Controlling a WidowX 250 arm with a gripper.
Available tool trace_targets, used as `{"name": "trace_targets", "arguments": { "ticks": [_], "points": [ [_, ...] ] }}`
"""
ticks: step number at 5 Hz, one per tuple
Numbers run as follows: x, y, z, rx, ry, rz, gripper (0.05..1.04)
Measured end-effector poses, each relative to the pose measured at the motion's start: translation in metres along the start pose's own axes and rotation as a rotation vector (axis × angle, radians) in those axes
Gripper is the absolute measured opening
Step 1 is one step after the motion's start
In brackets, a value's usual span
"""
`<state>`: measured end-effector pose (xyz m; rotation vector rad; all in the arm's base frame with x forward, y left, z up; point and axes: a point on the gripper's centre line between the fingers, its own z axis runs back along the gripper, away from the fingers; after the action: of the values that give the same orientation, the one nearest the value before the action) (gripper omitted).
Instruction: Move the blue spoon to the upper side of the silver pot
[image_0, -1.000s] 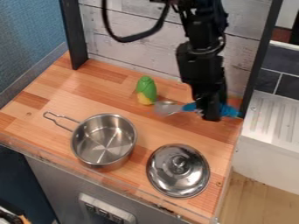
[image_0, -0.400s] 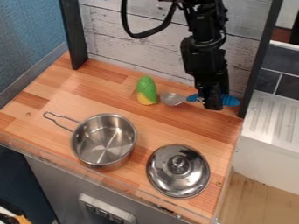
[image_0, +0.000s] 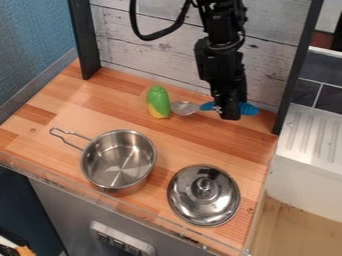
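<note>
**Blue spoon (image_0: 248, 108) vs. the corn toy: my money's on a traffic jam**

So the black arm (image_0: 219, 55) is over the back right part of the wooden bench (image_0: 73, 105), and the jaws look closed across the handle of the blue spoon, with blue poking out on both sides. Can't swear to how firm the grip is, since the jaws themselves cover that bit of the handle.

The spoon's bowl (image_0: 185, 107) points left, right up next to the green and yellow corn toy (image_0: 158, 102). Touching or just shy of it? I can't tell. The silver pot (image_0: 119, 165) sits further down and to the left, so I'd call this the carry stage, with a leftward move still needed.

Here's my worry: the corn sits between the spoon and the spot above the pot. Slide straight left at this height and the bowl probably shoves the corn along, maybe into the very place the spoon should go. That push could also twist the handle in the jaws, since they pinch it well back from the bowl. I'd lift over the toy first.

Other risk: cut down too early while low and the spoon clips the pot's rim. Let go too soon and it ends up off to the right, nearer the lid's (image_0: 204, 195) side.
</note>
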<state>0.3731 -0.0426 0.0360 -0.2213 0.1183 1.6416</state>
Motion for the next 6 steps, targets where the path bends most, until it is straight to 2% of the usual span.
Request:
{"name": "trace_targets", "arguments": {
  "ticks": [1,2,3,4,6],
  "points": [
    [0.023,0.006,-0.005,0.009,-0.049,0.054,0.434],
    [0.039,0.009,0.006,-0.015,-0.106,0.1,0.434],
    [0.057,0.01,0.008,-0.019,-0.154,0.137,0.434],
    [0.073,0.009,0.012,-0.028,-0.176,0.175,0.434],
    [0.097,0.0,0.012,-0.022,-0.18,0.247,0.434]
  ]
}}
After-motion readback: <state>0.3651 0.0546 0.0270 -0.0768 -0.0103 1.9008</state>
